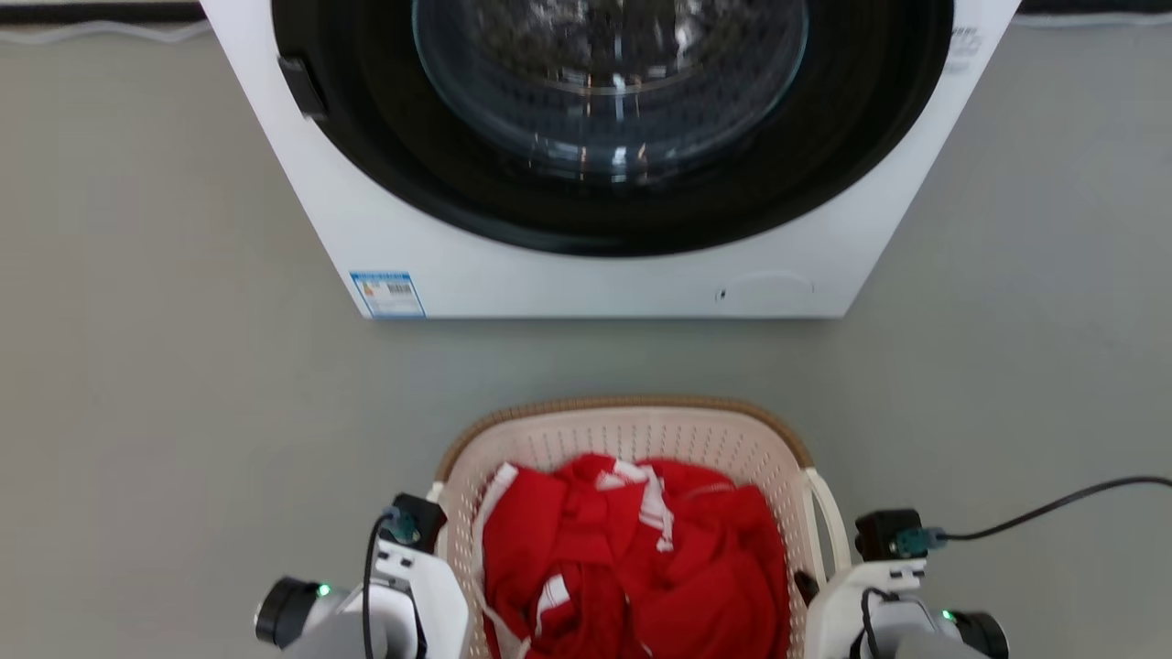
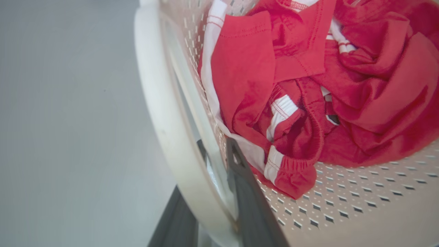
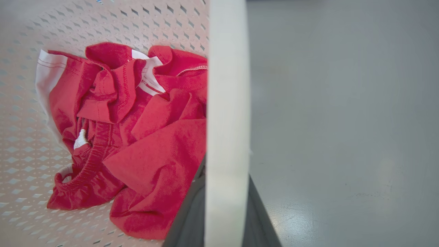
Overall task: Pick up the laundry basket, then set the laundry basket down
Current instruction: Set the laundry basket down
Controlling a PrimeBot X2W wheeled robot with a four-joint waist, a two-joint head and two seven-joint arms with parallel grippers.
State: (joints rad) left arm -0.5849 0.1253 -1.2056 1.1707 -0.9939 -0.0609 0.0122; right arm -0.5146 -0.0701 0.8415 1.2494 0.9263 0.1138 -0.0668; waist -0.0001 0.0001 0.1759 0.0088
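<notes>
Head view steeply down on washer (image 1: 549, 275) and laundry basket (image 1: 641, 428); wrist views close at its handles (image 2: 161, 113)

The laundry basket (image 1: 632, 432) is showing cream walls dotted with small perforations under a brown woven-look rim, and its handle (image 3: 226, 103) is gleaming white. The clothes (image 1: 641, 549) inside are glowing red with white bands and trim. The fingers (image 2: 248, 200) of my left gripper (image 2: 216, 147) are looking dark grey. The washer (image 1: 595, 279) is showing white around a black door ring and wearing a blue label (image 1: 387, 294), and the floor (image 1: 165, 412) is lying plain grey.
</notes>
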